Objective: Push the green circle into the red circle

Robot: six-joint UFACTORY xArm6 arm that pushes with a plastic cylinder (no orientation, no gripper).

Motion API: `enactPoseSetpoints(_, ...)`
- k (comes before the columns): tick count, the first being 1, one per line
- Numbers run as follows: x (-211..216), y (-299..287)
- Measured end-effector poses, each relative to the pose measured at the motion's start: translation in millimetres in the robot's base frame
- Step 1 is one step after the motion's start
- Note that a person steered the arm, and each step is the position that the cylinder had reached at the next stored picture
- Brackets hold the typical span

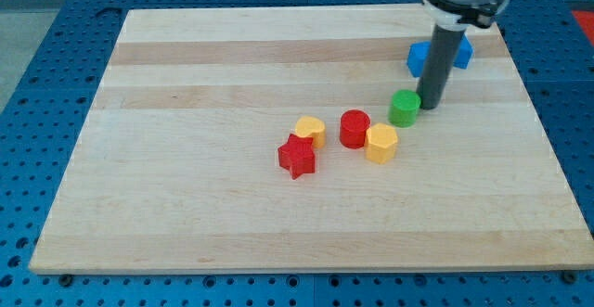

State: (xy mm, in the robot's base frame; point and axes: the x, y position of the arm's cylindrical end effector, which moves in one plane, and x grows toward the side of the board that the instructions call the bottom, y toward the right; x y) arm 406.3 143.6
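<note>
The green circle (404, 108) sits right of the board's middle. The red circle (354, 129) lies a short way to its lower left, with a small gap between them. My tip (432, 108) rests on the board just to the right of the green circle, touching or nearly touching its side. The dark rod rises from there toward the view's top right.
A yellow hexagon (381, 144) touches the red circle's lower right side. A yellow heart (311, 131) and a red star (297, 156) lie left of the red circle. A blue block (422, 58) sits behind the rod near the top right. The wooden board (186, 205) lies on a blue perforated table.
</note>
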Motion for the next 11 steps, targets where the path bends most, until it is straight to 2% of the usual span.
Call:
enactPoseSetpoints(1,-5.8,-28.3)
enactPoseSetpoints(3,-1.8,38.0)
enactPoseSetpoints(4,14.3,48.2)
enactPoseSetpoints(6,24.6,24.3)
enactPoseSetpoints(9,7.7,-37.7)
enactPoseSetpoints(11,7.5,-4.8)
